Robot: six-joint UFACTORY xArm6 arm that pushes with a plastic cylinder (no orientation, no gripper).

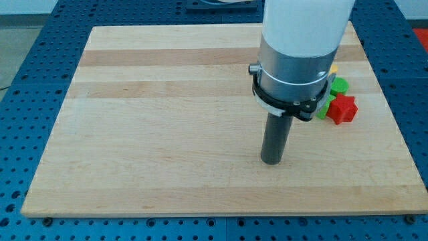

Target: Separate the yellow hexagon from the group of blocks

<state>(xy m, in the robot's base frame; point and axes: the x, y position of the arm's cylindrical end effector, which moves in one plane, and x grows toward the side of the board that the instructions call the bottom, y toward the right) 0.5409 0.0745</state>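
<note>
My tip (271,161) rests on the wooden board (167,134), right of centre and toward the view's bottom. A small group of blocks sits up and to the right of it, partly hidden behind the arm's body. A red star-like block (342,109) is the nearest one in full view. A green block (340,85) lies just above it, and another green piece (323,109) shows at the red block's left. Only a sliver of a yellow block (332,69) peeks out beside the arm; its shape cannot be made out. The tip touches no block.
The board lies on a blue perforated table (27,60). The arm's wide white and grey body (297,47) covers the board's upper right part and may hide other blocks. The board's right edge is close to the group.
</note>
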